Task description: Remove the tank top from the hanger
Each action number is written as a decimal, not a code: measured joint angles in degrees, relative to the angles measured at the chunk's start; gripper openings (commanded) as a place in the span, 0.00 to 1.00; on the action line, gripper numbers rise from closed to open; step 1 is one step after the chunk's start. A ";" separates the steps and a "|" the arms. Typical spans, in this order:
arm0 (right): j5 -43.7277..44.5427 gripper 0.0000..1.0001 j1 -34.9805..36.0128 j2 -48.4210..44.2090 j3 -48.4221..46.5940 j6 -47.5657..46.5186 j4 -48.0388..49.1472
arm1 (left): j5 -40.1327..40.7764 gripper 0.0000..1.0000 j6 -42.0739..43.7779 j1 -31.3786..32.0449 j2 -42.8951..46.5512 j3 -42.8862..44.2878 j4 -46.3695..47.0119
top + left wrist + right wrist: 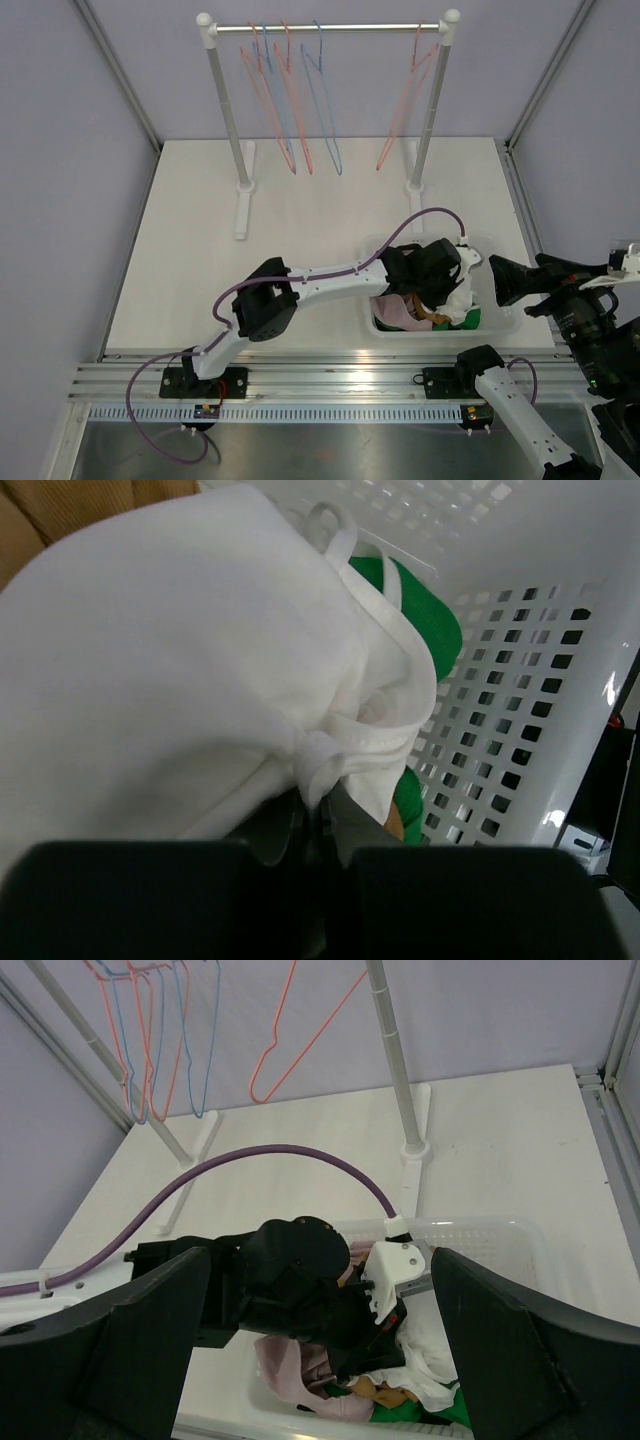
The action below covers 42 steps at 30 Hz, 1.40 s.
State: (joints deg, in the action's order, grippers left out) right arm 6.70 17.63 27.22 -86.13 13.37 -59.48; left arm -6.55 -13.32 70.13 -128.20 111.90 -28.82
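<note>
Near edge: ribbed aluminium rail (pixel 330 375) carries both arm bases. Right hand (pixel 320 1260) hangs back over the near right corner, its matte black fingers (pixel 150 1340) spread wide, holding nothing.

Left arm, white shells and black joints, reaches right into a white plastic basket (pixel 520 680); a glossy purple cable (pixel 400 235) arcs along it. Basket wall is hard, glossy, punched with rows of small square holes.

Left hand (pixel 318 825) is down inside the basket, pinched narrow on a bunched fold of the white tank top (pixel 180 660). The tank top is soft, smooth knit with flat bound edges and a small loop at the top; it lies heaped in the basket, off any hanger. Beside it: a green garment (pixel 430 620) against the wall, a tan ribbed cloth (pixel 60 510), a pink piece (pixel 395 312).

Desk (pixel 300 220): flat, matte off-white.

Far side: white-post rack with a metal bar (pixel 330 28), thin red and blue wire hangers (pixel 300 110) on it. Lilac panels with grey frame struts close the space.
</note>
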 measured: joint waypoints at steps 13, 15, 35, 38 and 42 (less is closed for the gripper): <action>1.25 1.00 0.00 2.95 -0.20 -0.76 -0.50 | 4.94 0.95 -1.07 1.36 13.09 -2.64 2.58; 1.92 1.00 0.00 3.93 -1.01 -1.01 -0.70 | 6.93 0.99 -1.29 1.27 19.15 -5.62 5.11; 5.49 1.00 0.00 5.79 3.63 -2.62 -5.42 | 45.68 0.99 -7.96 -14.56 63.80 -34.32 -10.32; 6.27 1.00 0.00 4.96 5.97 -2.60 -6.88 | 46.14 0.99 -9.90 -22.43 72.15 -38.14 -15.78; 7.61 1.00 0.00 3.93 7.58 -2.36 -8.28 | 47.08 0.99 -10.73 -29.92 82.25 -40.09 -22.21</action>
State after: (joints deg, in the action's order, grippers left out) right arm 14.31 17.63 31.16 -78.54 11.00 -67.77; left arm 40.53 -24.05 40.21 -45.95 71.81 -51.03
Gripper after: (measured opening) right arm 0.993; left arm 0.987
